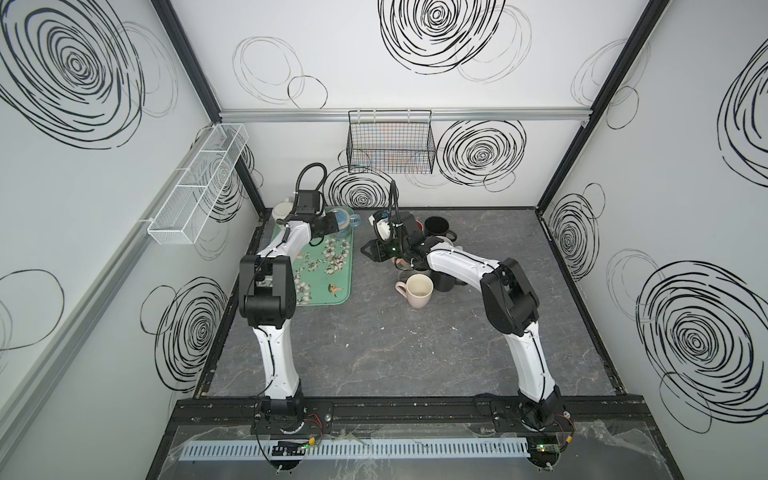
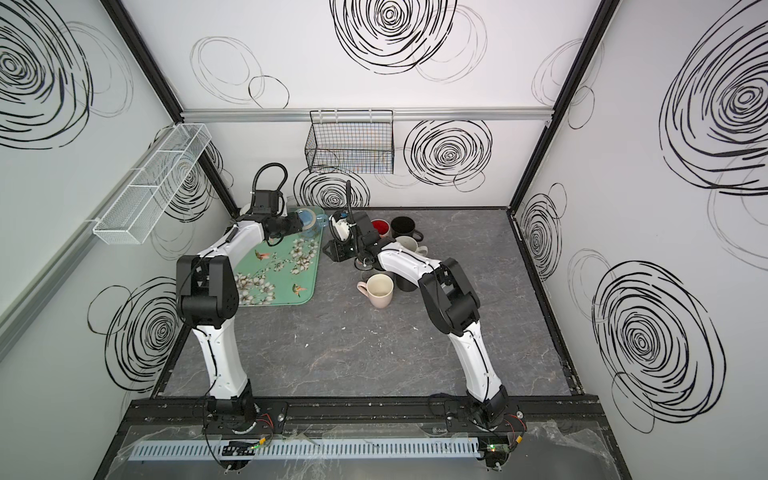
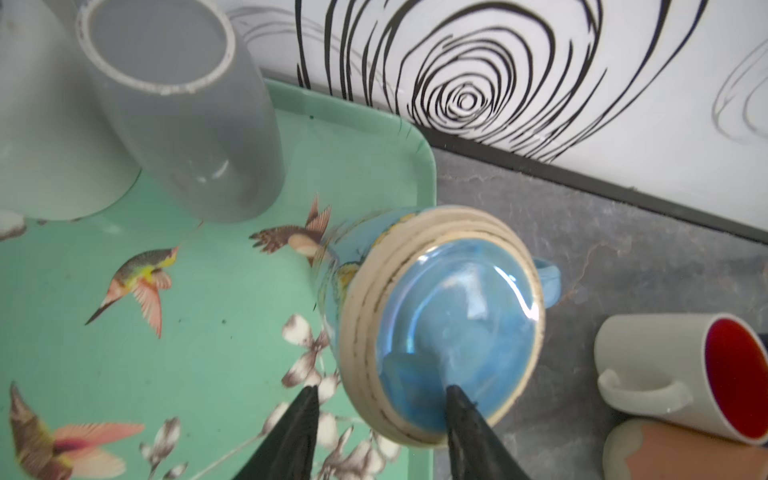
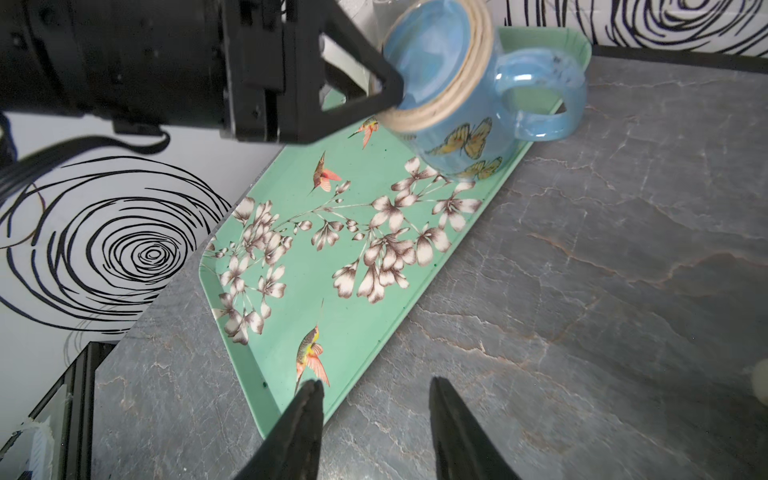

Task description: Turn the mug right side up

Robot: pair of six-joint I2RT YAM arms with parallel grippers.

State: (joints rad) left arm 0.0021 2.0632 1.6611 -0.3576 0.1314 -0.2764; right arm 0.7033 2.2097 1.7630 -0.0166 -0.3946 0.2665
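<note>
The blue mug (image 1: 345, 220) (image 2: 308, 219) with yellow butterflies stands upside down at the far right corner of the green tray (image 1: 332, 282). Its glossy blue base (image 3: 449, 316) faces my left gripper (image 3: 380, 399). That gripper is open and straddles the pale base rim. One finger lies over the base and the other stands just outside the wall, with tray showing in the gap. In the right wrist view the mug (image 4: 465, 137) has its handle toward the table, and a left finger (image 4: 374, 83) touches the base edge. My right gripper (image 4: 374, 390) is open and empty above the table just right of the tray.
A grey mug (image 3: 187, 124) stands upside down beside a pale one (image 3: 41, 145) on the tray's far end. Right of the tray is a cluster of mugs: pink (image 1: 419, 291), black (image 1: 436, 226), and white with a red inside (image 3: 681, 374). A wire basket (image 1: 390, 145) hangs on the back wall.
</note>
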